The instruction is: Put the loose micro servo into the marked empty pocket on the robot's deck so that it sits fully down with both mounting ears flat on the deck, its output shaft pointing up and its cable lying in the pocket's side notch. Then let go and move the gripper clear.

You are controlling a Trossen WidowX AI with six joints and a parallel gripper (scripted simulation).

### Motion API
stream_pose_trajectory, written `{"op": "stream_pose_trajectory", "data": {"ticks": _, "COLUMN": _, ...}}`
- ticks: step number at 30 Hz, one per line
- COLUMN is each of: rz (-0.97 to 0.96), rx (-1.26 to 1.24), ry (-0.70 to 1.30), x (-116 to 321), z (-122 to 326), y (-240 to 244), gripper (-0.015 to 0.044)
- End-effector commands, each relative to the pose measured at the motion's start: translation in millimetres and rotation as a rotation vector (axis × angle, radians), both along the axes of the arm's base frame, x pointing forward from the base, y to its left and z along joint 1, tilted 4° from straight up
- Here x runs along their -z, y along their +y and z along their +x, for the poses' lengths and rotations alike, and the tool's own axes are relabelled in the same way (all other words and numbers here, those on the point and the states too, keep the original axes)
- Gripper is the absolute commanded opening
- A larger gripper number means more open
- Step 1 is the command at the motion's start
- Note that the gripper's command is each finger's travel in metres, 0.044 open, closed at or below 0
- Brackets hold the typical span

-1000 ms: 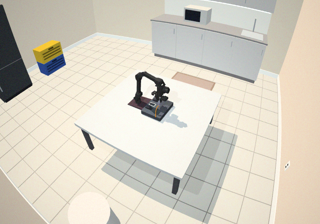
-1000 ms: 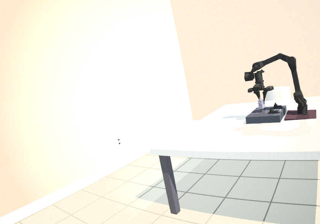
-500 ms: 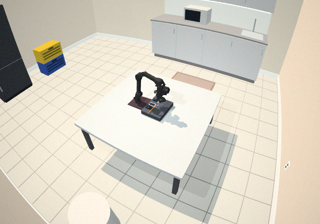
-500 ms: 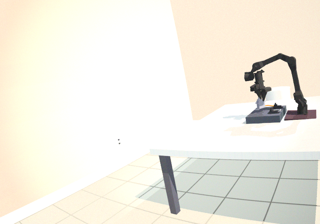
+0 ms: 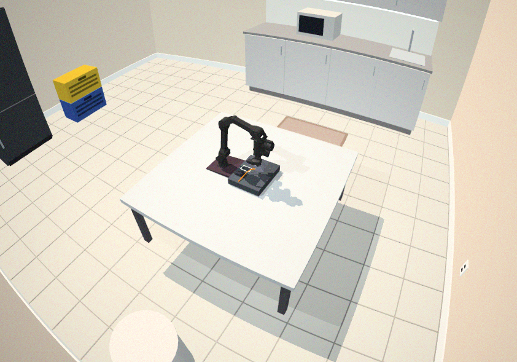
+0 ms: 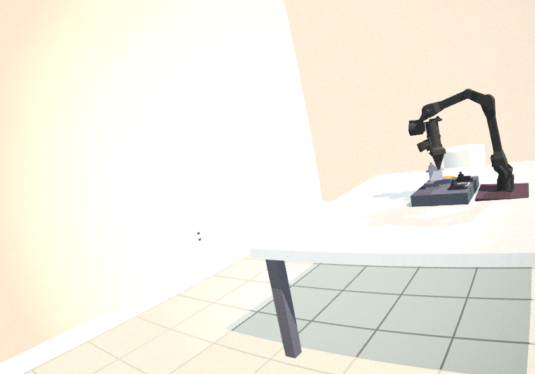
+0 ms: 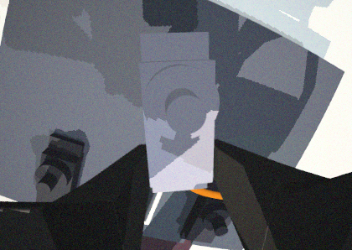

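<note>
Wrist view: the gripper (image 7: 180, 184) is closed on the micro servo (image 7: 178, 117), its dark fingers bearing on both sides of the pale body at frame centre. An orange cable (image 7: 206, 192) shows at the servo's lower edge. The grey deck (image 7: 63, 54) fills the frame behind it. Exterior view: the servo (image 6: 433, 172) hangs under the gripper (image 6: 439, 163), over the left end of the deck at right of frame. Top view: the white-outlined pocket (image 5: 245, 168) sits just below the gripper, servo not seated in it.
</note>
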State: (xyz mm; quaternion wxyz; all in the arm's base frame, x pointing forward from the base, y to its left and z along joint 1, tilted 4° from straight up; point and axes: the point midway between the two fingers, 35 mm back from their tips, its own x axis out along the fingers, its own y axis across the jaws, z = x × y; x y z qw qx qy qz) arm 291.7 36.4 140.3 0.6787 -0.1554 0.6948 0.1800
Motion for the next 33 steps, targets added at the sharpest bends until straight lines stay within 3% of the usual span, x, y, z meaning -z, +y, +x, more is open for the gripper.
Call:
{"op": "stream_pose_trajectory", "data": {"ticks": 1, "rz": -0.002, "rx": 0.165, "ry": 0.003, "x": -0.4, "z": 0.1, "y": 0.4, "gripper": 0.0}}
{"op": "stream_pose_trajectory", "data": {"ticks": 8, "rz": -0.009, "rx": 0.384, "ry": 0.01, "x": -0.4, "z": 0.1, "y": 0.5, "gripper": 0.0}}
{"op": "stream_pose_trajectory", "data": {"ticks": 19, "rz": -0.009, "rx": 0.39, "ry": 0.011, "x": -0.6, "z": -6.0, "y": -0.1, "gripper": 0.0}}
{"op": "stream_pose_trajectory", "data": {"ticks": 33, "rz": -0.01, "rx": 0.39, "ry": 0.015, "x": -1.8, "z": -62.7, "y": -5.1, "gripper": 0.0}}
